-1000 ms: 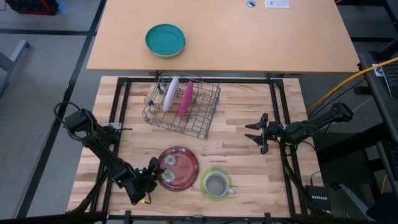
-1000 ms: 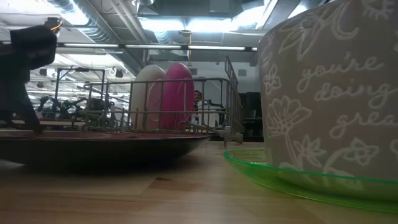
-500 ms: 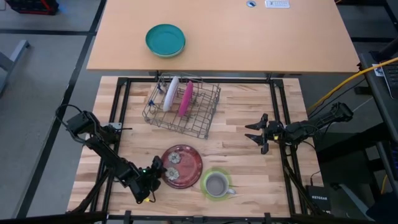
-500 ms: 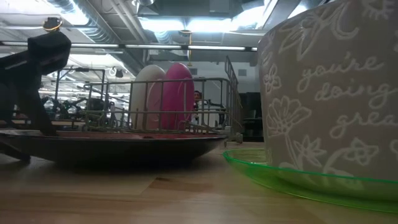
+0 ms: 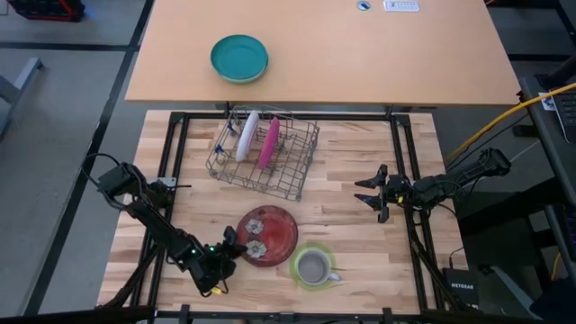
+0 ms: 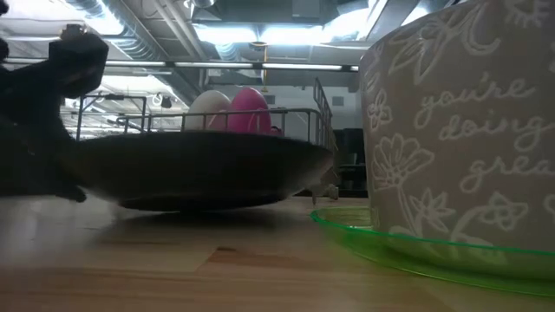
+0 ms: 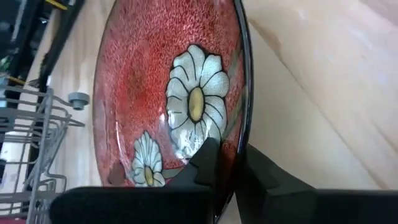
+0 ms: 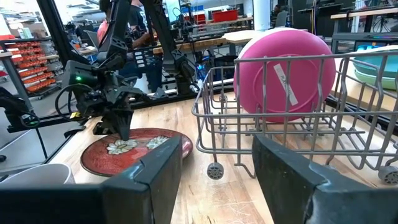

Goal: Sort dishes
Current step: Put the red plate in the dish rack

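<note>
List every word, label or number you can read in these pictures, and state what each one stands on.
"you're doing grea": white script on the side of the grey mug, low view; the last word runs off the picture's edge.
"NETGEAR": on the black box beside the table, high view; small, barely legible.
White label on the light desk, high view: too small to read.
Sticker on the magenta plate in the rack: no readable text.

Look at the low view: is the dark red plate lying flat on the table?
No. The left gripper clamps the dark red plate's rim, and its near side is raised off the wooden table.
</note>
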`<state>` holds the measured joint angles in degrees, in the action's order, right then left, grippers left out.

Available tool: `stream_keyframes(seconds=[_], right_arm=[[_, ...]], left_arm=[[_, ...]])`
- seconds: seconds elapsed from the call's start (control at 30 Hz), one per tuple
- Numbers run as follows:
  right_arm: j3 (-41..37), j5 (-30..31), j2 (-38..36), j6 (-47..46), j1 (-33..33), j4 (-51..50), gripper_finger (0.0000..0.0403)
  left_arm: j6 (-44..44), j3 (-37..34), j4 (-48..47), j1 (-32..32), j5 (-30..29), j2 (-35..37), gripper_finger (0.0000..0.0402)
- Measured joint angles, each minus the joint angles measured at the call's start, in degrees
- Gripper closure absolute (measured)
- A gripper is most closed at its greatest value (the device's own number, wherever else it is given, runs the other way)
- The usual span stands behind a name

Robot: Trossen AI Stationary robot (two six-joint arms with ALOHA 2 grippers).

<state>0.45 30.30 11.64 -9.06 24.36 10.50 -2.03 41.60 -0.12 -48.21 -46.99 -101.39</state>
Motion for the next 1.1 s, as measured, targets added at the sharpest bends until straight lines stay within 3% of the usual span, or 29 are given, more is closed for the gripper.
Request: stream_keyframes(seconds=[0.2, 0.73, 1.1], right_arm=[[0.0, 0.0, 0.0, 0.0, 0.0, 0.0, 0.0205], [0.0, -0.1, 0.0, 0.5, 0.0, -0.2, 0.0205], [0.0, -1.5, 0.0, 0.5, 0.0, -0.5, 0.0205]], left_arm=[[10.0, 1.7, 1.0, 0.0, -4.1, 0.0, 0.0394], [27.0, 6.8, 1.2, 0.0, -7.2, 3.6, 0.0396], [32.6, 11.0, 1.2, -0.1, -7.1, 9.3, 0.0401]])
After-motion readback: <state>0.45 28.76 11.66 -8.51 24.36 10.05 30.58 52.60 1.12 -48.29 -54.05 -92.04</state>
